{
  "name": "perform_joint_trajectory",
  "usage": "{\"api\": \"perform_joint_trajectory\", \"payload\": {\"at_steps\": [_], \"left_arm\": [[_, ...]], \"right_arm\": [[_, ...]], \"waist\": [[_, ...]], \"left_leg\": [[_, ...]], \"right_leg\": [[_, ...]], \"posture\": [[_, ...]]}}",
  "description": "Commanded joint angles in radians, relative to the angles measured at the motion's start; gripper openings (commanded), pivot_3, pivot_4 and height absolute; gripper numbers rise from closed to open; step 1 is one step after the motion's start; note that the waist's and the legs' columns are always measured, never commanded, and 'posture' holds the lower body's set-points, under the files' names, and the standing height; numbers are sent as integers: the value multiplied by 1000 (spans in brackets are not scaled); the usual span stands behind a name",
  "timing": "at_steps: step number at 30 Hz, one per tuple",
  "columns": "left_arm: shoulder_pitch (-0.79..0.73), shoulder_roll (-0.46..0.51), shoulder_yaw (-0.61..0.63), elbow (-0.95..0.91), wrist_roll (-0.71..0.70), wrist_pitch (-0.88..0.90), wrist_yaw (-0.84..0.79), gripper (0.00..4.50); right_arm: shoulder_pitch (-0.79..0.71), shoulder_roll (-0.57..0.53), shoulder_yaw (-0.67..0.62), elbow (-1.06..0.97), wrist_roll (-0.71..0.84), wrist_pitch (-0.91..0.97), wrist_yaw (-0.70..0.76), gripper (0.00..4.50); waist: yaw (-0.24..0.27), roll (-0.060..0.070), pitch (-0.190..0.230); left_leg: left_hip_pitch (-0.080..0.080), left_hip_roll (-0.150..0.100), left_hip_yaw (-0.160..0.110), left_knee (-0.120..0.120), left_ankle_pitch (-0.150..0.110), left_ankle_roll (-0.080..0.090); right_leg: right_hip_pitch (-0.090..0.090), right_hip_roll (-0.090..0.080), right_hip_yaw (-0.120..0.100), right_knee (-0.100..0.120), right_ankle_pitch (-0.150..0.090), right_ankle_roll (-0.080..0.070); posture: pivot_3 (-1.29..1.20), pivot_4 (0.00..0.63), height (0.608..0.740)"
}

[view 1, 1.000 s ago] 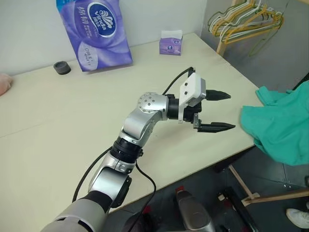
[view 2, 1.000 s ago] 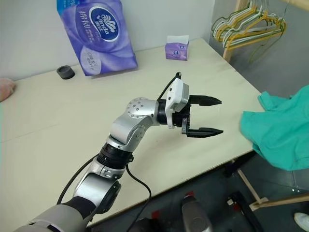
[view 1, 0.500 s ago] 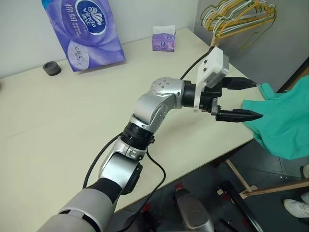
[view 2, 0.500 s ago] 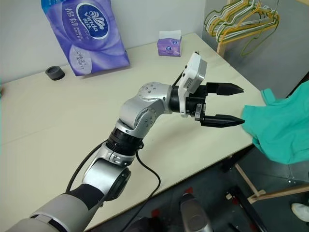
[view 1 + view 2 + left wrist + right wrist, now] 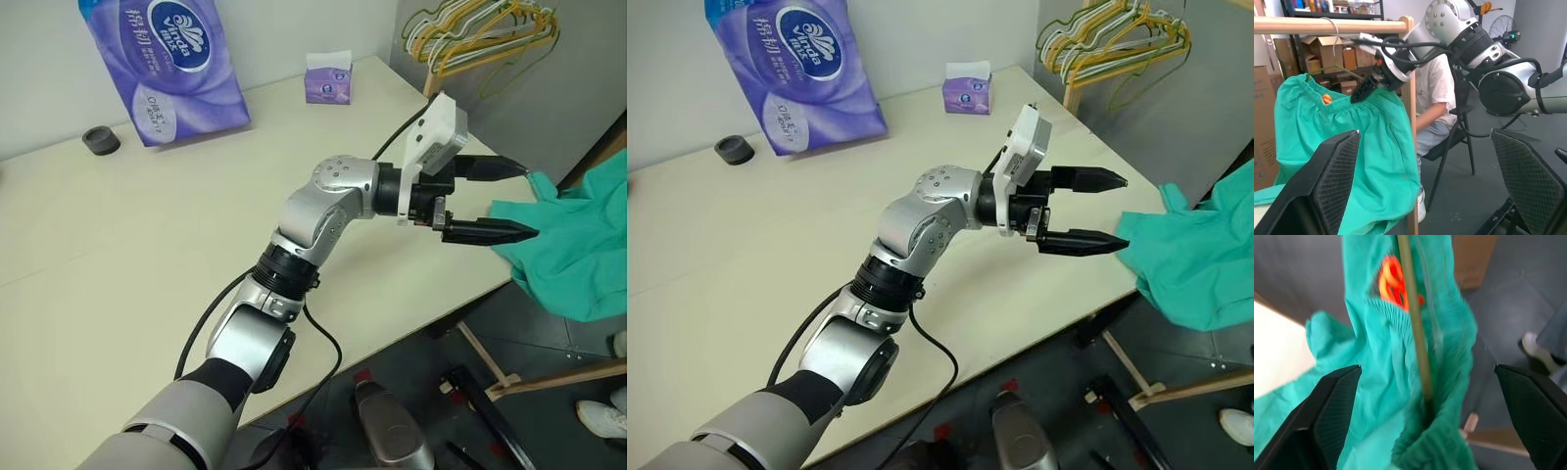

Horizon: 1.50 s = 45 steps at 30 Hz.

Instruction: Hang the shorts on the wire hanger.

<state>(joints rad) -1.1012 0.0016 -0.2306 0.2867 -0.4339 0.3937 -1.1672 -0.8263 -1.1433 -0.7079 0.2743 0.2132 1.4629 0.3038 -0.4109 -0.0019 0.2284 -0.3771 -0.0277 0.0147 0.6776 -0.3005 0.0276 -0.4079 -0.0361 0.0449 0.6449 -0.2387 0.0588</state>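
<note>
The teal shorts (image 5: 1352,147) hang by their gathered waistband from the thin olive wire hanger (image 5: 1410,308), with the orange tag (image 5: 1326,99) showing inside the waist. The hanger's hook (image 5: 1334,29) sits over a wooden rail. My right gripper (image 5: 1425,369) is at the waistband, open, with the hanger wire and cloth between its fingers, which stand clear of both. My left gripper (image 5: 529,201) is open and empty over the table's right edge, pointing level at the shorts (image 5: 578,245) from a short way off.
The cream table (image 5: 147,245) carries a purple tissue pack (image 5: 162,59), a small tissue box (image 5: 328,83) and a black round cap (image 5: 101,140). A bunch of hangers (image 5: 480,29) hangs at the back right. A wooden post (image 5: 1410,147) holds up the rail, and a person (image 5: 1435,98) sits behind it.
My left arm swung right and up across the table until its open fingers came close to the shorts, then held still. The view also shifted a little.
</note>
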Motion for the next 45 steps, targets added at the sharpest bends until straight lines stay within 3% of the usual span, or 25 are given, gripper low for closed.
{"api": "perform_joint_trajectory", "payload": {"at_steps": [1,9,16,20,22,27,30,33,37,41,45], "left_arm": [[-31,-2,14,-6,2,-24,-3,4500],[-19,18,26,25,17,-38,10,4500],[36,79,62,32,118,-117,183,4500],[131,155,100,11,275,-212,427,4500],[190,165,161,-25,286,-175,554,4500],[406,221,273,-131,457,-52,937,4500],[591,249,321,-244,557,-52,1096,4500],[735,221,406,-336,550,10,1188,4500],[830,194,460,-390,548,42,1254,4500],[858,184,469,-426,541,47,1274,4500],[861,190,457,-441,530,22,1256,4500]], "right_arm": [[4,-10,-39,-136,-2,-74,-21,4483],[-32,-7,50,-324,27,-297,-12,4483],[252,228,120,-733,185,-445,154,4483],[461,408,280,-850,143,-702,171,4483],[505,479,352,-840,142,-794,186,4483],[539,610,529,-736,111,-959,216,4483],[509,680,629,-630,77,-1027,217,4483],[472,745,714,-494,21,-1109,214,4483],[429,840,735,-328,-18,-1177,151,4483],[422,903,765,-228,-33,-1244,160,4483],[400,948,766,-169,-21,-1280,174,4483]], "waist": [[-3,0,0],[-8,2,-1],[-6,-1,-4],[3,0,-5],[4,0,-7],[35,-2,-14],[57,-10,-30],[105,-14,-39],[199,-21,-44],[305,-25,-47],[358,-27,-49]], "left_leg": [[0,0,0,0,0,0],[0,0,0,0,0,0],[-1,1,-1,1,0,0],[-2,-1,-3,1,0,0],[-2,-1,-3,2,0,0],[-2,-2,-3,4,0,0],[-4,-2,-4,3,1,-1],[-5,-2,-4,3,2,-2],[-5,-2,-6,5,2,-4],[-5,-2,-9,4,5,-9],[-5,-1,-10,4,7,-12]], "right_leg": [[0,0,0,0,0,0],[-1,0,1,0,0,1],[-1,1,-1,1,1,2],[-2,-2,-1,2,2,4],[-2,-4,-2,3,6,0],[-7,-9,-2,6,9,-1],[-13,-9,-1,12,8,-1],[-15,-10,-2,14,9,-2],[-15,-10,-5,14,11,-5],[-15,-10,-8,15,13,-9],[-15,-9,-10,15,15,-11]], "posture": [[-492,205,740],[-484,188,740],[-455,175,740],[-391,157,740],[-358,148,740],[-270,124,740],[-218,113,740],[-165,109,740],[-99,116,740],[-7,122,740],[42,113,740]]}}
